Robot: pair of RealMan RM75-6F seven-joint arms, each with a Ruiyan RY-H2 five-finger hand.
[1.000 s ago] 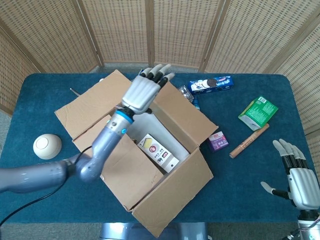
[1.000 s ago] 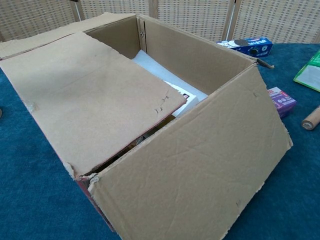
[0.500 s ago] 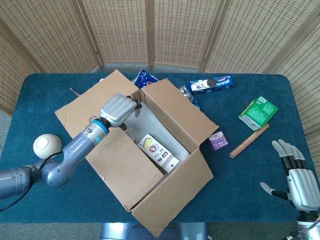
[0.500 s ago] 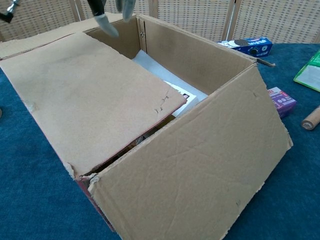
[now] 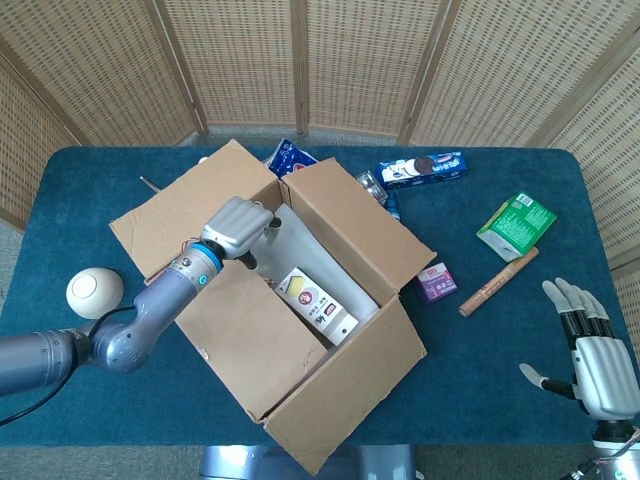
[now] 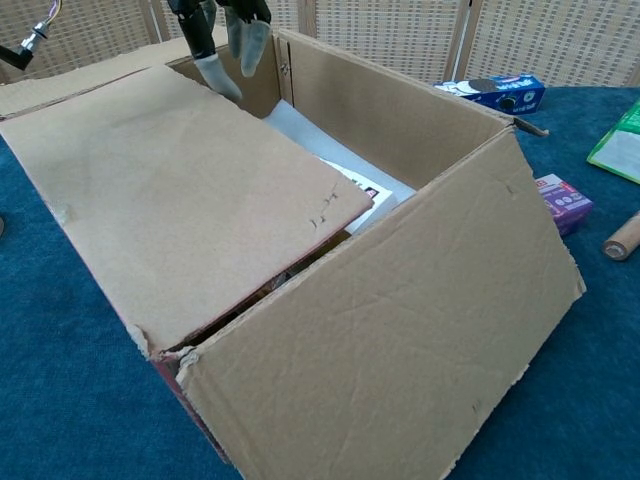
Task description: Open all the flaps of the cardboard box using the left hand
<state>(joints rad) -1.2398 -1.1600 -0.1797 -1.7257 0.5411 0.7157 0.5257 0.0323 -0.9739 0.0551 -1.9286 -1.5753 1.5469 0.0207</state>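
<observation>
L hand (image 5: 237, 226) at flap (image 6: 180, 190) edge

The left hand (image 5: 238, 227) has dropped lower into the cardboard box (image 5: 300, 340).

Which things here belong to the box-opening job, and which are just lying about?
Job: cardboard box; its folded-in flap; left hand at that flap's far edge.

Lying about: right hand, idle; white ball; cookie pack; green packet; wooden stick; purple box.
</observation>
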